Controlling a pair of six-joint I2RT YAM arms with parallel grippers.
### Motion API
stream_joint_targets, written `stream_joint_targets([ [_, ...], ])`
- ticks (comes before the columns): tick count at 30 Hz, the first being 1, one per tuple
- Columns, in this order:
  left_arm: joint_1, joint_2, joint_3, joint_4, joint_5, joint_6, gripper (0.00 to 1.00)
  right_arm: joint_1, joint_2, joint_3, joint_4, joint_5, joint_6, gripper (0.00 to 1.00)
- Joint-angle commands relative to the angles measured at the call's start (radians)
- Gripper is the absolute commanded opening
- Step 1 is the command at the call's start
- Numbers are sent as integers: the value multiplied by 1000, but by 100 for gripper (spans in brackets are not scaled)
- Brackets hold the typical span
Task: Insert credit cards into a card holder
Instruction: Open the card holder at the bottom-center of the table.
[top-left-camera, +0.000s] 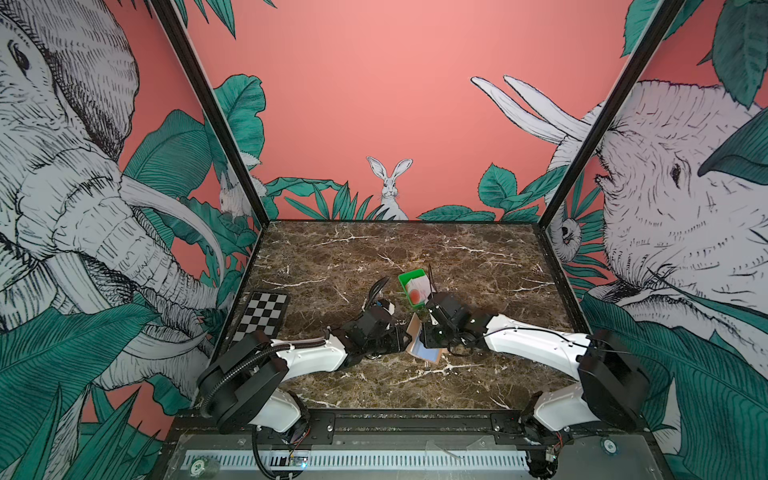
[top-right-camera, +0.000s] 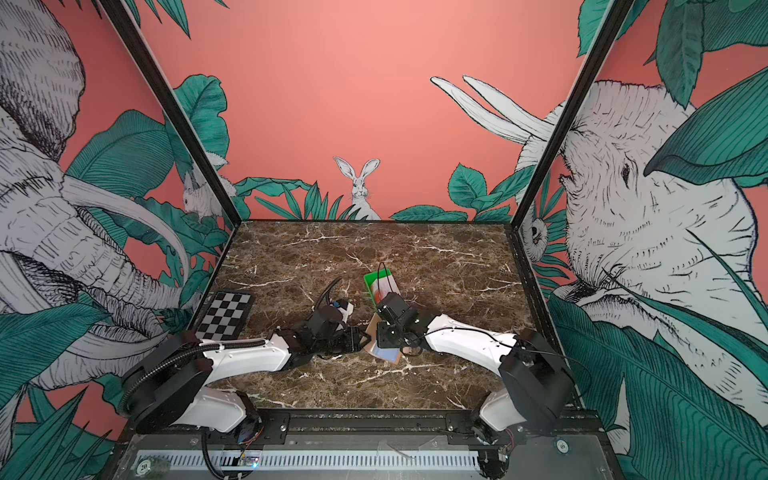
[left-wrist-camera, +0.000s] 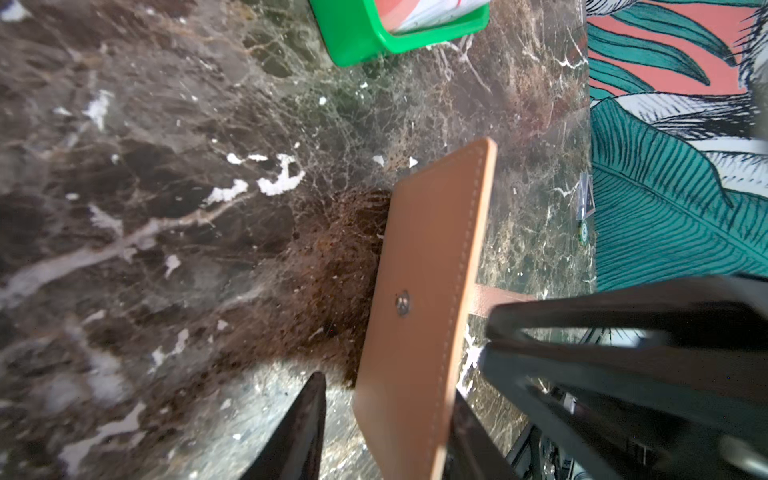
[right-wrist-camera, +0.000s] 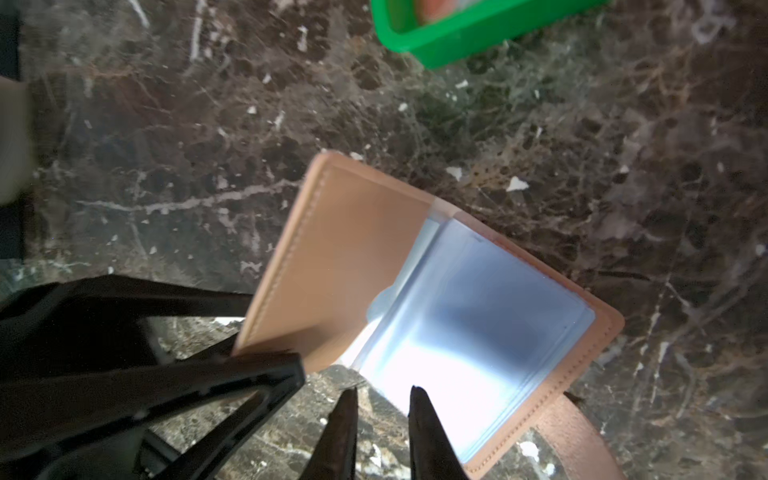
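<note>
Straddling the raised cover of the card holder (left-wrist-camera: 432, 257), L fingers (left-wrist-camera: 299, 428): clamped or not, we can't tell. Its clear sleeves lie open on the bench (top-left-camera: 332, 257) just ahead of R fingers (right-wrist-camera: 426, 432), narrow & empty. The credit cards (top-left-camera: 417, 291) sit beyond in green tray (top-left-camera: 403, 286), nearer R arm.

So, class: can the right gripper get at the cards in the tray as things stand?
Probably yes. The right gripper has empty jaws, the cards lie uncovered in the open tray just beyond it, and nothing stands between.
</note>
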Motion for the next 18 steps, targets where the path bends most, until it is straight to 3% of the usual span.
stream_joint_targets([
  [1,5,4,-4,14,-4,1,41,-4,13,-26,23,45,34,21],
  [9,9,14,13,9,15,1,26,-3,40,-52,18,66,26,20],
  [18,-2,-38,-66,98,27,-70,8,-8,27,-36,23,71,7,19],
])
